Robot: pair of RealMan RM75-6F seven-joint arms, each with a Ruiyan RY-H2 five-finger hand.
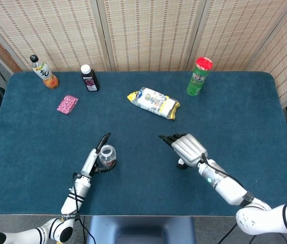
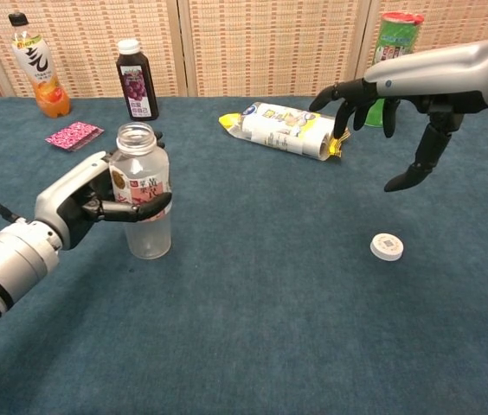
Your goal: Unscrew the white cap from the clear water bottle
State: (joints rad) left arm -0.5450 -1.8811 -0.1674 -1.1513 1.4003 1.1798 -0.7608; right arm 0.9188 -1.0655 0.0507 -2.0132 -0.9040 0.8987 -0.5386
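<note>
The blue tabletop (image 2: pixel 253 346) carries everything. Largest of the task's things is the clear bottle (image 2: pixel 143 192), standing upright at about 9 o'clock in the chest view with its mouth open. The left hand (image 2: pixel 80 201) is open around its labelled middle, only the thumb across the front. The right hand (image 2: pixel 400 104) hangs in the air at 2 o'clock, fingers spread and holding nothing. Smallest is the white cap (image 2: pixel 387 246), lying flat on the tabletop at about 4 o'clock, below the right hand and well apart from the bottle.

The cap looks to be off already, so the risks lie in letting go. If the left hand pulls away unevenly or drags sideways, the light, seemingly empty bottle could tip over. If the right hand drops straight down, its fingers could knock the cap and send it skidding away.

Bottles, a snack bag (image 2: pixel 283 130) and a green can (image 2: pixel 388 60) stand around 12 o'clock.
</note>
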